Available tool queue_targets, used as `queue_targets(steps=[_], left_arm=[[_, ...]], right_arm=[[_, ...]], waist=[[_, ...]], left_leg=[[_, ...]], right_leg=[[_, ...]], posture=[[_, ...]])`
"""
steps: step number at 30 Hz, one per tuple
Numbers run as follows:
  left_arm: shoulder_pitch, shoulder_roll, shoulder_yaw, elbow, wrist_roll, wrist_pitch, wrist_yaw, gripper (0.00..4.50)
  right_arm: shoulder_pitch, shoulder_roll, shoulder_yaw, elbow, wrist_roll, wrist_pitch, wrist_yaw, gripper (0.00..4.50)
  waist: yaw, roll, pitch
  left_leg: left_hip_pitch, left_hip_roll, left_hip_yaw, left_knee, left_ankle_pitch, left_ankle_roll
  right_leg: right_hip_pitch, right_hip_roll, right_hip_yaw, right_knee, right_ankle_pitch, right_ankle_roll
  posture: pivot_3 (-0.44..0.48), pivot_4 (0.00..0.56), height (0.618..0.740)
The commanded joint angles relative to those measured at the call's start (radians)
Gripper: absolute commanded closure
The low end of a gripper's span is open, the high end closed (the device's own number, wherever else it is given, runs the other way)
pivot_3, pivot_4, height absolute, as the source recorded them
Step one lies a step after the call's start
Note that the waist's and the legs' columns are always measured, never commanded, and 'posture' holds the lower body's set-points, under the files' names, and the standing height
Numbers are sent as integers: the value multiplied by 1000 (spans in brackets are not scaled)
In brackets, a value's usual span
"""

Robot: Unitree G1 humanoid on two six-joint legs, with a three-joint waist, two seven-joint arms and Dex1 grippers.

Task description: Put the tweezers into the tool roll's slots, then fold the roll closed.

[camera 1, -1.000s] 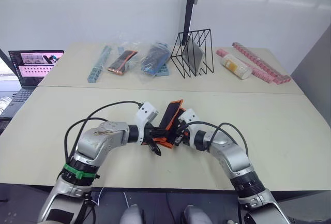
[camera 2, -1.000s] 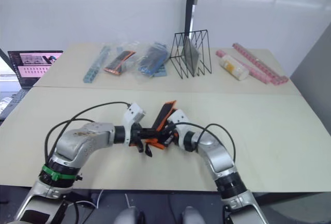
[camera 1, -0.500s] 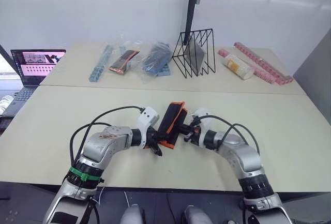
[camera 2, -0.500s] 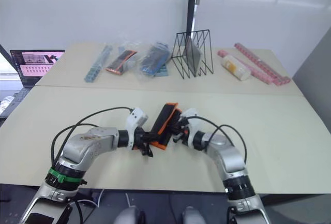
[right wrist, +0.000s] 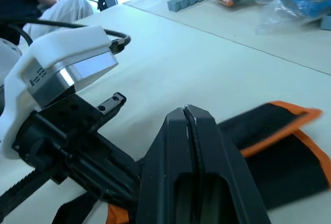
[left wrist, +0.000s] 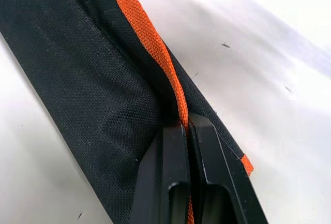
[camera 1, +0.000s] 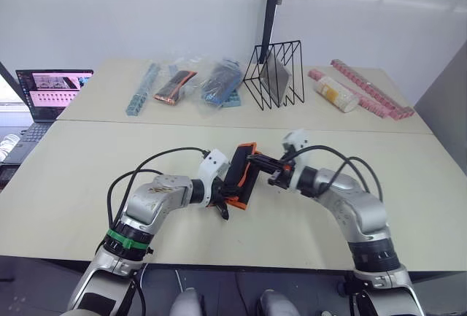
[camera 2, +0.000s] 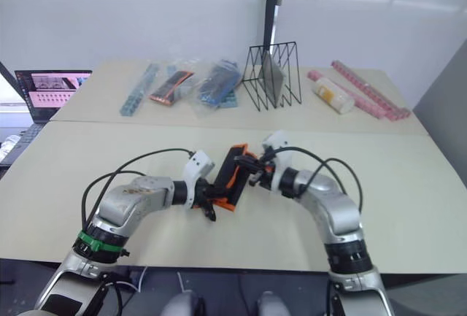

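While folded, tool roll (camera 1: 239,175) shows orange trim; left gripper (left wrist: 189,127) pinches it; right gripper (right wrist: 187,114) closed, empty.

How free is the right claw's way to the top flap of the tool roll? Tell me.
Probably free. The right claw, shut and empty, hovers just beside the tool roll at its upper end, with nothing between them. The left claw pinches the orange edge on the opposite side, so it should not block.

Bare table (camera 1: 109,163) around tool roll (camera 1: 239,174); wire rack (camera 1: 273,75) well beyond
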Motion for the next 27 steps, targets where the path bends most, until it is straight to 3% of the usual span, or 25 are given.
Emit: queue_targets(steps=[1, 16, 19, 20, 27], left_arm=[[5, 10, -55, 24, 45, 11, -7, 4468], [-5, 64, -106, 8, 91, -29, -68, 4468], [-2, 59, -72, -6, 69, -38, -82, 4468], [-3, 61, -56, -20, 51, -34, -95, 3850], [-18, 120, 50, -84, -50, -10, -191, 1583]], right_arm=[[-59, 2, 38, 80, -89, -57, -47, 4500], [-31, -60, 75, 171, -178, -47, -27, 4500], [-31, -52, 74, 205, -185, -63, -26, 4500], [-29, -51, 74, 213, -187, -68, -25, 4500], [-15, -43, 88, 237, -195, -78, -23, 4500]], waist=[[2, 0, 0], [-5, 0, 0], [-9, 0, 0], [-9, 0, 0], [-13, 1, 0]], left_leg=[[0, 0, -1, 1, 0, 0], [-3, -7, -13, -1, 0, 0], [-3, -8, -14, -1, 0, 1], [-3, -8, -14, -1, 0, 1], [-3, -8, -14, -1, 1, 1]], right_leg=[[0, 0, 0, 0, 0, 0], [2, 0, 0, 2, 0, 1], [2, 0, 0, 2, 0, 1], [2, 0, 0, 2, 0, 1], [2, 0, 0, 2, 0, 1]], posture=[[0, 150, 687], [0, 150, 687], [0, 150, 687], [0, 150, 687], [0, 150, 687]])
